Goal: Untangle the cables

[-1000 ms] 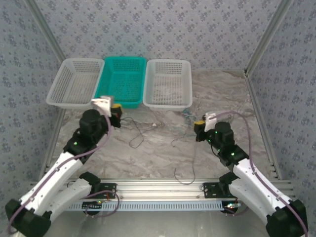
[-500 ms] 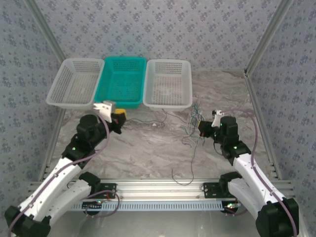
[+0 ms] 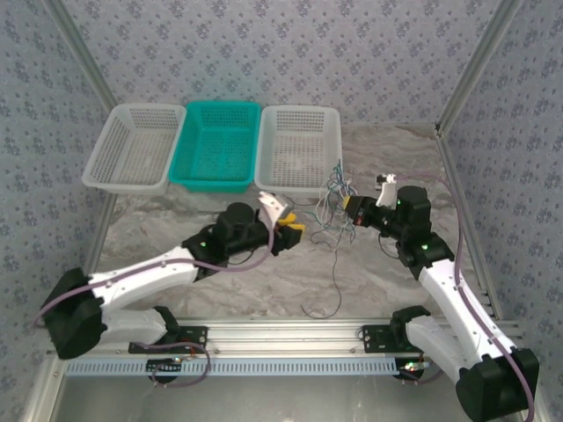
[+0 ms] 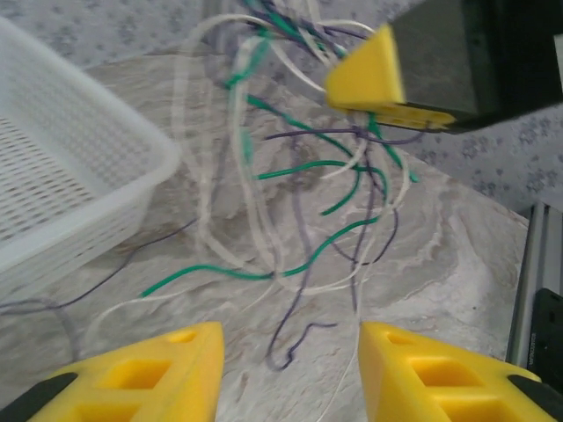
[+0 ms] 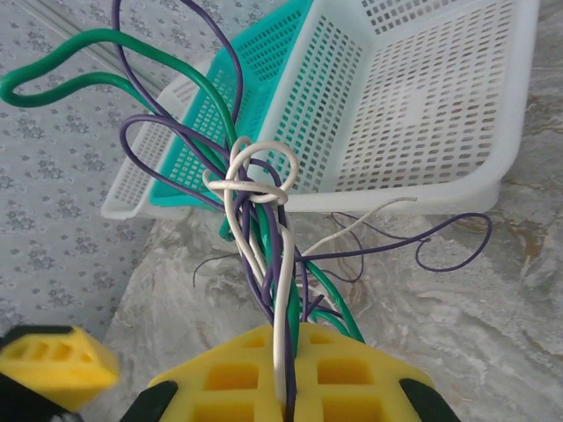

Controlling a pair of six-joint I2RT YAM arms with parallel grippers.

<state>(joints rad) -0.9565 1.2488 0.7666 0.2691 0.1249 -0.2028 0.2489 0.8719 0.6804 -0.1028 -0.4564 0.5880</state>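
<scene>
Right gripper [image 5: 288, 345] clamped on the cables [image 5: 255, 193], a knotted bundle of green, purple and white strands. Left gripper [image 4: 290, 352] stands apart, holding nothing, near the hanging strands.

Left wrist view: yellow fingers [image 4: 149, 374] of my left claw [image 4: 290, 341] cut by bottom edge; white perforated plastic basket [image 4: 88, 224] cut by left edge; thin green, purple and white wires [image 4: 290, 176] blur toward top. Right wrist view: wire ends buried between pressed-together pads of my right claw [image 5: 288, 347]; teal mesh basket [image 5: 180, 195] mostly behind white one. Top view: strands too fine to separate.
</scene>
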